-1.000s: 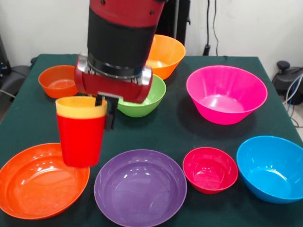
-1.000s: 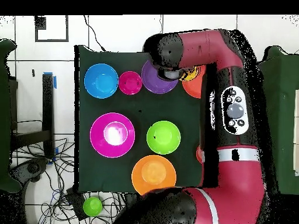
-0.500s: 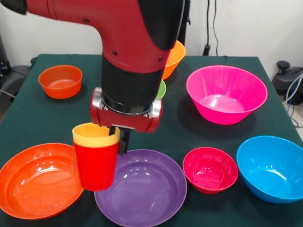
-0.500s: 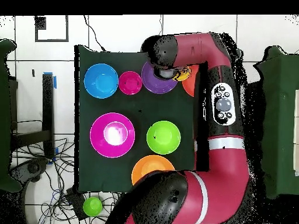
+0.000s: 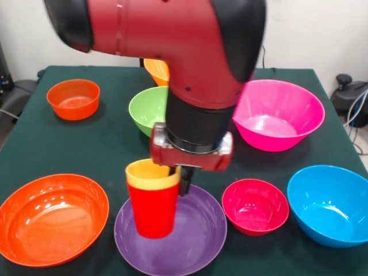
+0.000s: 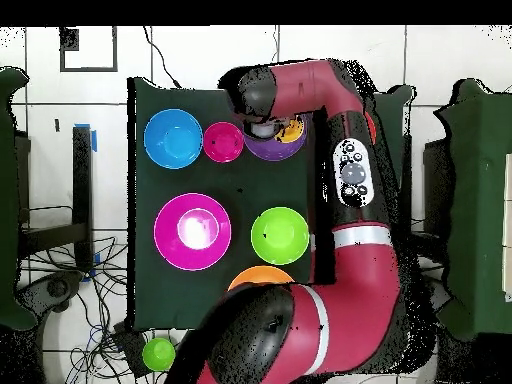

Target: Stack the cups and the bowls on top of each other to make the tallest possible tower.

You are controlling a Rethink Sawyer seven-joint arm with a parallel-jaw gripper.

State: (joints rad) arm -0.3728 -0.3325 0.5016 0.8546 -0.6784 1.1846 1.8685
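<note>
Tool (image 5: 179,183) clamped on rim of yellow cup (image 5: 150,174), nested inside red cup (image 5: 153,209); pair held upright over purple bowl (image 5: 195,238), near front edge of bench; seemingly a seat for the base; remaining bowls spread singly, none stacked.

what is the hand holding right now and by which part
The hand holds the nested cups, yellow inside red, gripped at the rim on one side.

The table (image 5: 69,144) has a dark green cloth on it. Behind it is a plain white wall (image 5: 310,29) with black cables (image 5: 260,54) hanging down. The floor (image 6: 200,60) has pale tiles, and more wires (image 6: 85,305) lie there.
</note>
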